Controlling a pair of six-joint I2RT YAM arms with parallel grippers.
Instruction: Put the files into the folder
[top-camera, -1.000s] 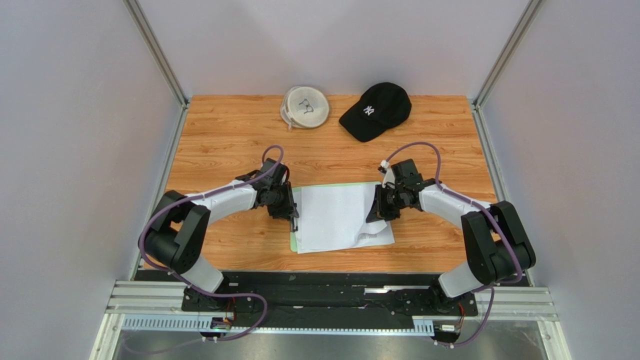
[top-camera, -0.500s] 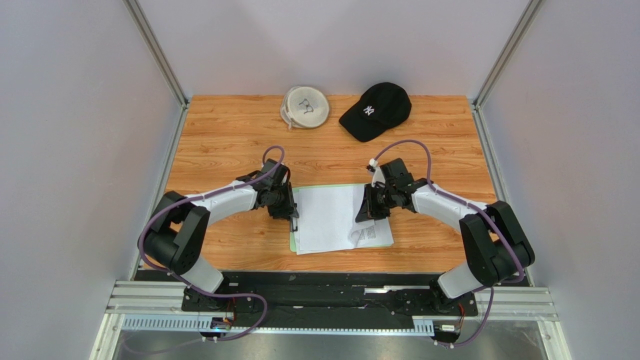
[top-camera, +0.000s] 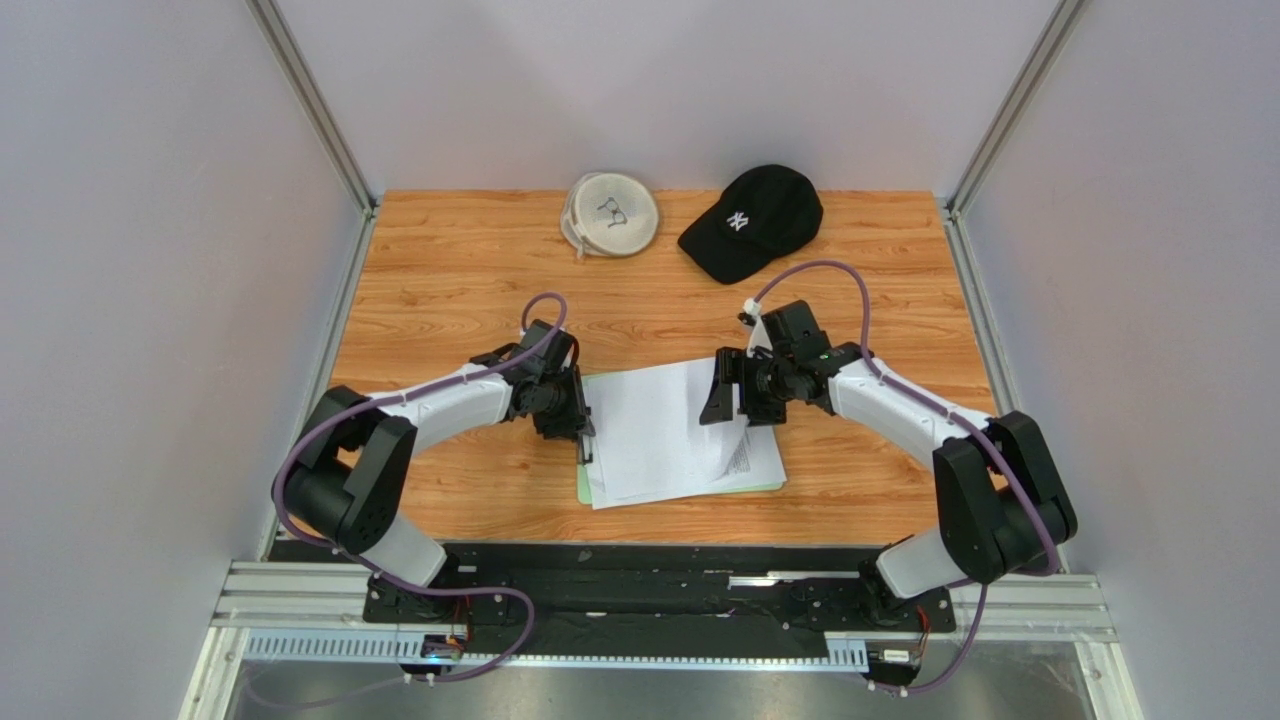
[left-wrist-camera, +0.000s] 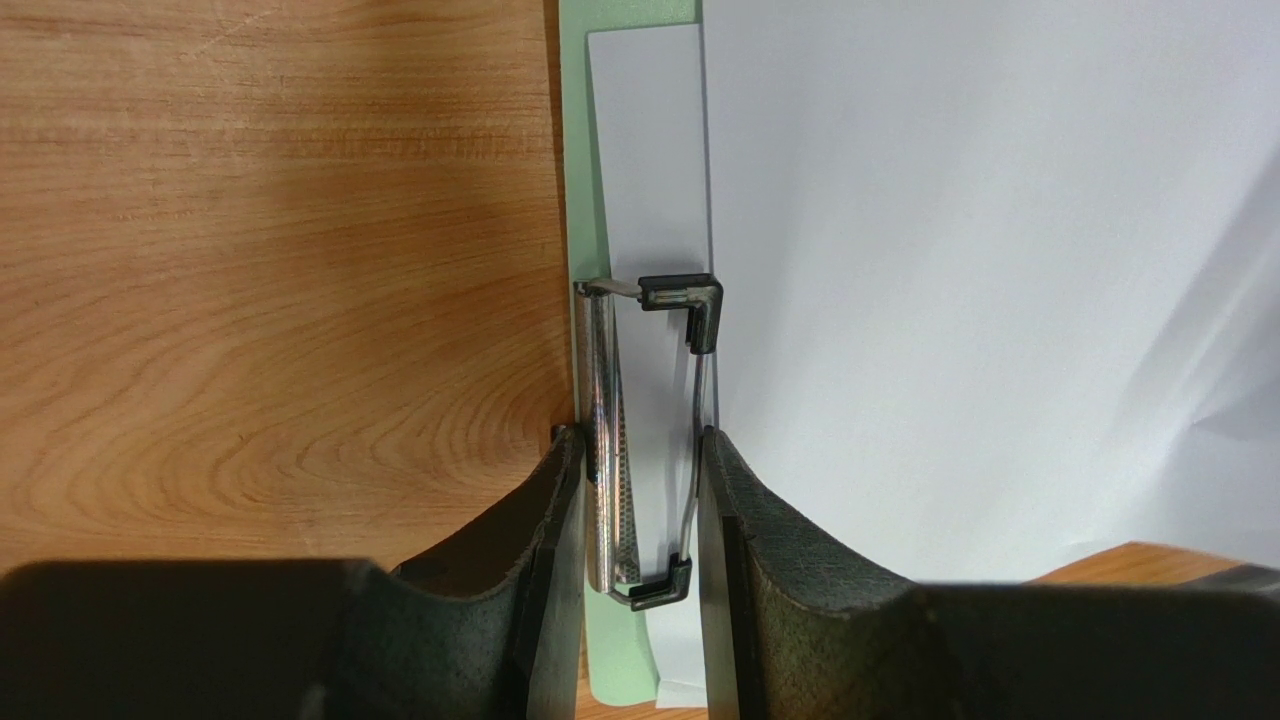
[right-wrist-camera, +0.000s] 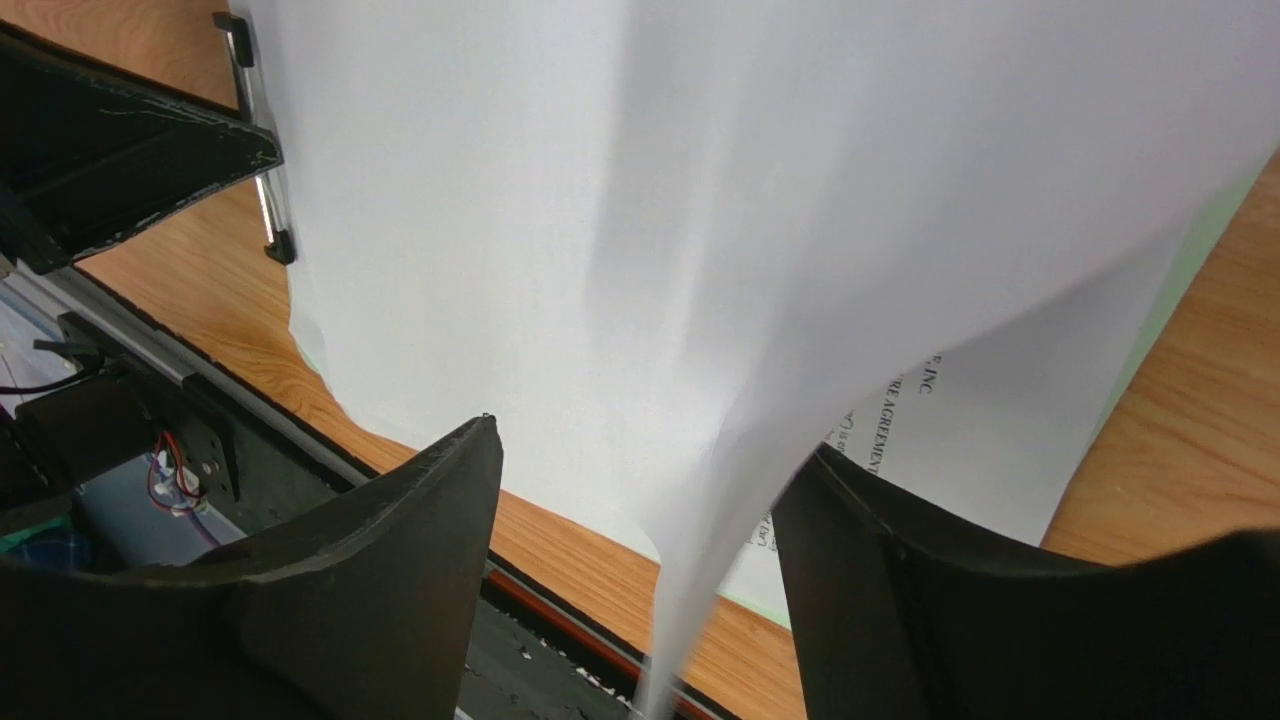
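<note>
Most of the wooden surface (top-camera: 451, 270) looked unchanged; the shift was at its middle. On the pale green folder (left-wrist-camera: 571, 150), lying flat near the arm bases, the files (top-camera: 654, 435) had slid leftward and buckled, their right edge lifted with print showing beneath. The right end effector (top-camera: 726, 402) had travelled left with them, jaws spread, the raised sheet hanging loose between. The left end effector (left-wrist-camera: 639, 443) stayed clenched on the clip (left-wrist-camera: 606, 390), so the sheets seemed close to seating under it.
</note>
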